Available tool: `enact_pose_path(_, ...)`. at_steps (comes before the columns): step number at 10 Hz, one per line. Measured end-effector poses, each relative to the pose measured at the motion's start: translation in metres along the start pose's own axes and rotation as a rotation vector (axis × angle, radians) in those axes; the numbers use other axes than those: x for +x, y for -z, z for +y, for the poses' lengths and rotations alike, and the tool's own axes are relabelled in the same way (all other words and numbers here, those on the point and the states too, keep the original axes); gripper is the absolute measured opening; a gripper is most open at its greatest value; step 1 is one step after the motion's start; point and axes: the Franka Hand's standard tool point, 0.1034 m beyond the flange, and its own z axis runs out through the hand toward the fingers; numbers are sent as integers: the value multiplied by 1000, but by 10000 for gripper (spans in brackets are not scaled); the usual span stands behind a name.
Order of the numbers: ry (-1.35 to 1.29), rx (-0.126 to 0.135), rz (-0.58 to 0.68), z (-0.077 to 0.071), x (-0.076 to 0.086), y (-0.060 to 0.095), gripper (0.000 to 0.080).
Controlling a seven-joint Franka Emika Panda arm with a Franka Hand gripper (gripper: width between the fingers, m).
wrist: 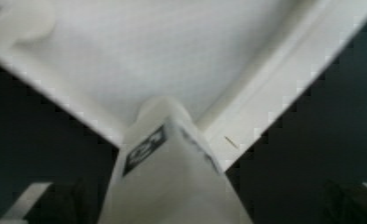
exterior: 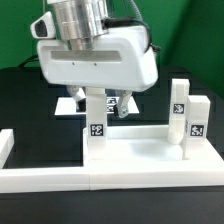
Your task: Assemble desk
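The main risk from here is a knock to the leg (exterior: 97, 125) that stands directly below the jaws. It rises upright from the tabletop panel (exterior: 135, 152), but whether it is fully seated cannot be told. If the arm lifts off at a slant, or swings sideways before it is clear, a fingertip could catch the leg's top and tilt it or pull it loose. The two other legs (exterior: 188, 118), off toward the exterior view's right and well clear of the jaws, look safe from that.

The gripper (exterior: 103, 104) has its jaws spread wide, and they hold nothing. In the wrist view the leg's tagged face (wrist: 148, 142) sits in the gap between the two fingertips (wrist: 27, 200), which show only at the picture's corners, each standing apart from the leg. I judge the leg released, not gripped. The tabletop panel's rimmed surface (wrist: 162, 50) lies beyond the leg, straight ahead of the open jaws.
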Motion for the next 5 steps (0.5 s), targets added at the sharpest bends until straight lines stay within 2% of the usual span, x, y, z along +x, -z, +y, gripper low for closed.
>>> enact_pose_path(1,189,-31,11,-1,3,3,649)
enact_pose_path(2,318,-32,12,0,5,4,649)
enact_pose_path(4,272,-29,11,0,4,4,649)
enact_pose_path(5,272,-29,11,0,4,4,524)
